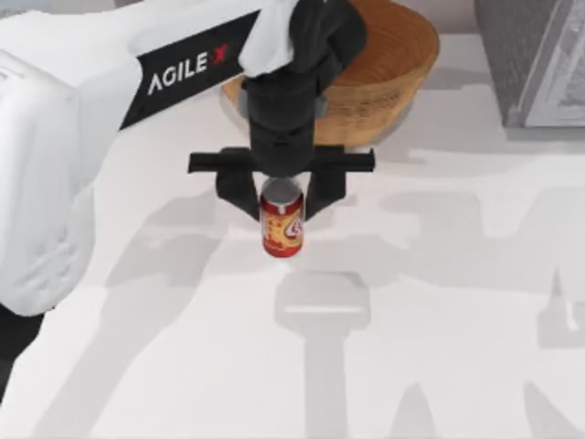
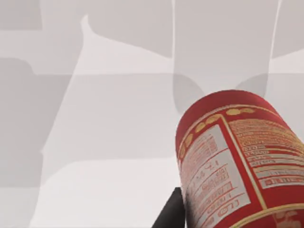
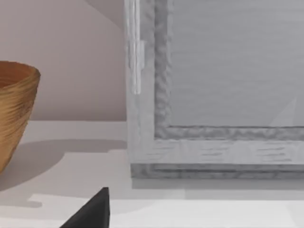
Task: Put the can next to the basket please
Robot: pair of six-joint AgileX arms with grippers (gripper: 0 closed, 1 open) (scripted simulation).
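My left claw (image 1: 281, 203) hangs over the middle of the table (image 1: 439, 302), with its two black fingers (image 1: 236, 194) closed in on the can (image 1: 281, 219) from nine and three o'clock. The can stands upright between them, silver top up, held at its upper part. From my left wrist the can (image 2: 237, 161) looms close, its red side with the printed label facing me, and one dark finger (image 2: 172, 213) shows just beside it. I cannot tell whether its base touches the table.

The basket (image 1: 384, 73) sits at twelve o'clock from the can, near but apart, partly covered by my left arm.

My right wrist looks at the basket (image 3: 14, 109) and a grey box (image 3: 213, 95) beside it.
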